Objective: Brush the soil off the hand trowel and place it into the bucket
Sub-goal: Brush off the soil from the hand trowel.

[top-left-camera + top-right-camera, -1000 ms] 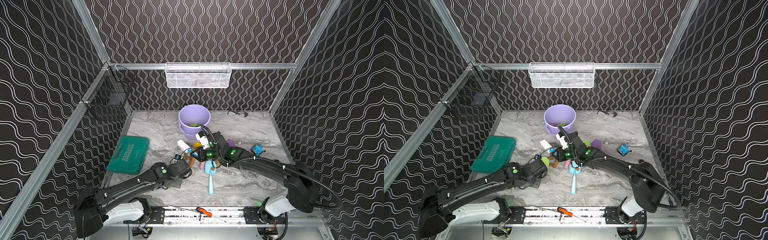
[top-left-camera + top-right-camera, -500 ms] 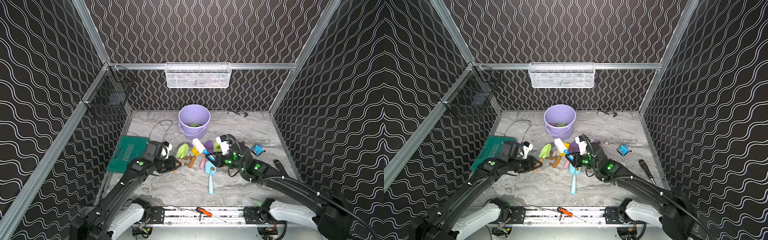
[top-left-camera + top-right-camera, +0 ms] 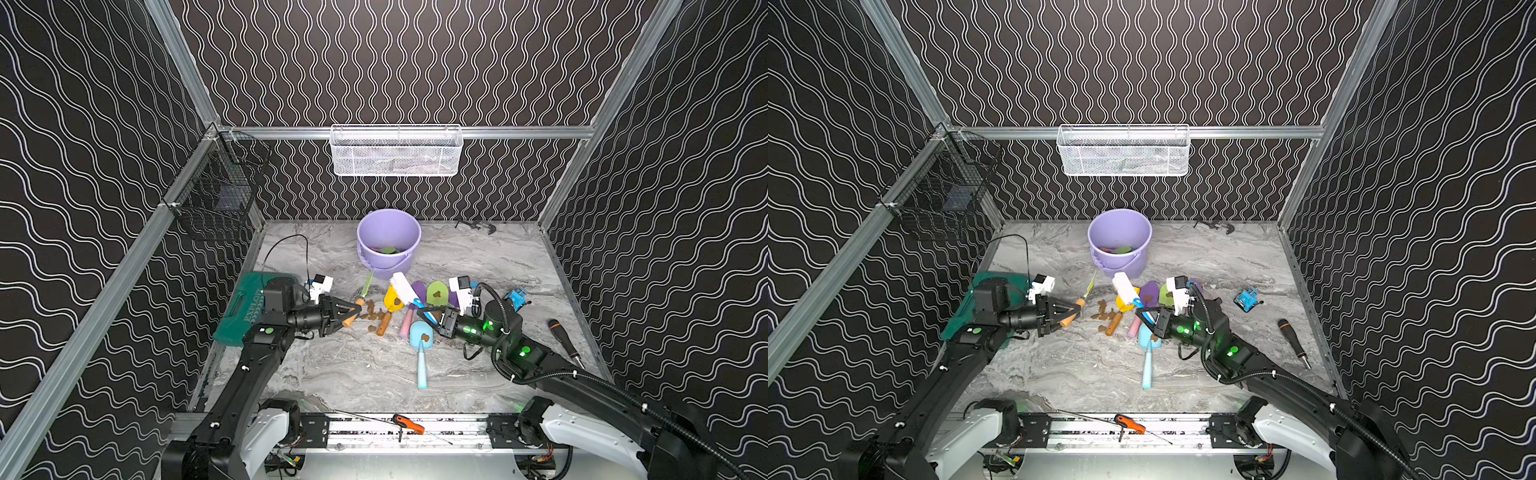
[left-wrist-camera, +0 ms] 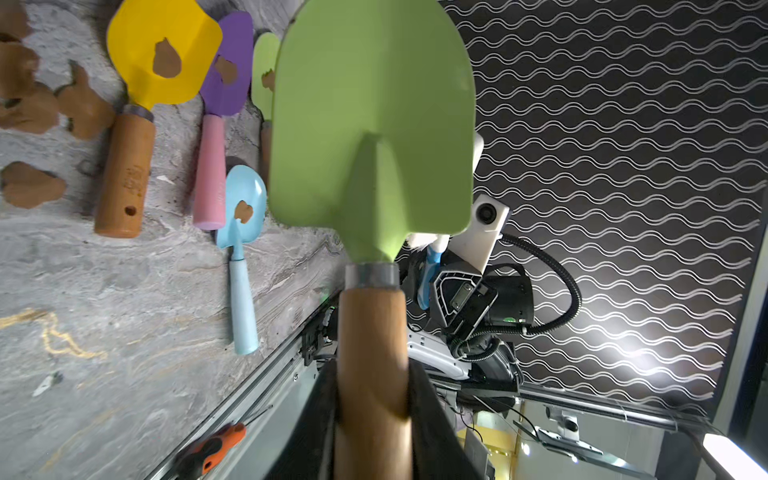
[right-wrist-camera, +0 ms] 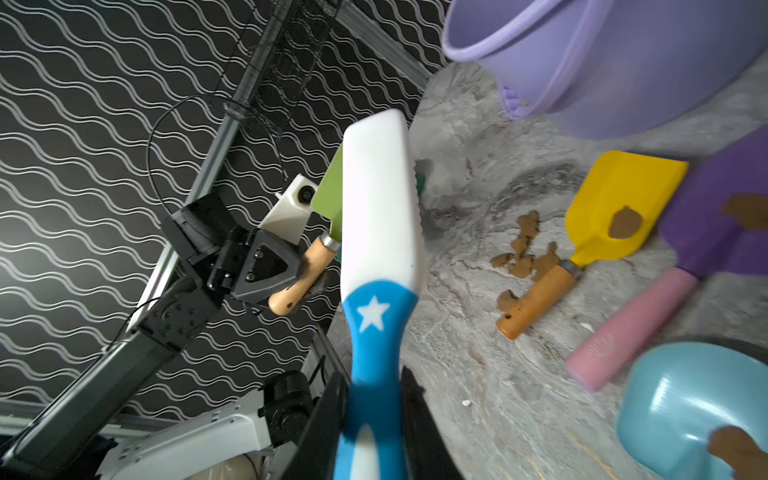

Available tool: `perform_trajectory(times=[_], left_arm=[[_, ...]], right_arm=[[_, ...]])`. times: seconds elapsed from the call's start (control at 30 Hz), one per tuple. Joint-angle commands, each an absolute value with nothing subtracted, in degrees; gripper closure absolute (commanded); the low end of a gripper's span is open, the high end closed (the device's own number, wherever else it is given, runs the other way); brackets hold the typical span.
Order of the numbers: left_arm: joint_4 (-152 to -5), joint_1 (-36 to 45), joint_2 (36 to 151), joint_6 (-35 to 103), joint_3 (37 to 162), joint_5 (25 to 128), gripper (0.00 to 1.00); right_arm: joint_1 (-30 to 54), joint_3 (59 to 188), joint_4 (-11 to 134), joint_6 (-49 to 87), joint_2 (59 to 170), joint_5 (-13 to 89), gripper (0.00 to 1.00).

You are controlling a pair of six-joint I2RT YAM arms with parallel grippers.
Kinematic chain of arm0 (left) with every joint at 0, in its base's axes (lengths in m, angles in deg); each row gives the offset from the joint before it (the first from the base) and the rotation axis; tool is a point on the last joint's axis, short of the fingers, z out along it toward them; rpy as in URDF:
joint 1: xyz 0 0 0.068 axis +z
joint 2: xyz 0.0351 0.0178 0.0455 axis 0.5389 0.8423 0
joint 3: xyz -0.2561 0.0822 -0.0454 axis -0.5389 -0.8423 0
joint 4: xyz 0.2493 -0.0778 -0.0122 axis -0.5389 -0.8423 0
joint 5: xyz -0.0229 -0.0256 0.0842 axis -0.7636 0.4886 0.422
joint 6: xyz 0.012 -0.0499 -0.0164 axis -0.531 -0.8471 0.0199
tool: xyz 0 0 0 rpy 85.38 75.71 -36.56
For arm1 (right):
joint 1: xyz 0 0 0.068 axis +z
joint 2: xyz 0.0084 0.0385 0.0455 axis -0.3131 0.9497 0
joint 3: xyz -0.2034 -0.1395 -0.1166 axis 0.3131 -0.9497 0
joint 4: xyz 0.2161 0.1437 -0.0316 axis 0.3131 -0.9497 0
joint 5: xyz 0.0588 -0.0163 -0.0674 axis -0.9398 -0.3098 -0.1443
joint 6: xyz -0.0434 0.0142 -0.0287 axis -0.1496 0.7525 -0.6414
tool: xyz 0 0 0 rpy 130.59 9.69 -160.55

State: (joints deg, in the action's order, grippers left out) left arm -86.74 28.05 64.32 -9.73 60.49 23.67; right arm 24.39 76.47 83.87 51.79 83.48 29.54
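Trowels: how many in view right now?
6. One green trowel in the left gripper; on the table: yellow trowel, two purple trowels, second green trowel, light-blue trowel nearest the robot. A green shape inside the bucket may be another.

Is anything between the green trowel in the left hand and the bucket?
Nothing visible. The green trowel, held in the left hand, has only tabletop between it and the bucket. The brush in the right hand sits off to the side.
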Motion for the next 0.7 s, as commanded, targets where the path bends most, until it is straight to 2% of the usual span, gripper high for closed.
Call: perform_trajectory(times=[0.0,0.17,0.67], left_arm=[[-77.19,28.16,64.08,-15.72,58.51,21.08,1.00],[-74.49,28.26,63.35,-17.77,57.03,20.99,1.00],[-65.29,28.27,63.62,-24.16,55.02,20.29,1.00]], right_arm=[[24.39,77.20,92.15,54.56,85.48,25.21,1.00],[24.47,75.13,102.69,59.09,89.22,21.81,1.00],[24.47,77.13,106.76,60.49,95.57,20.69,1.00]])
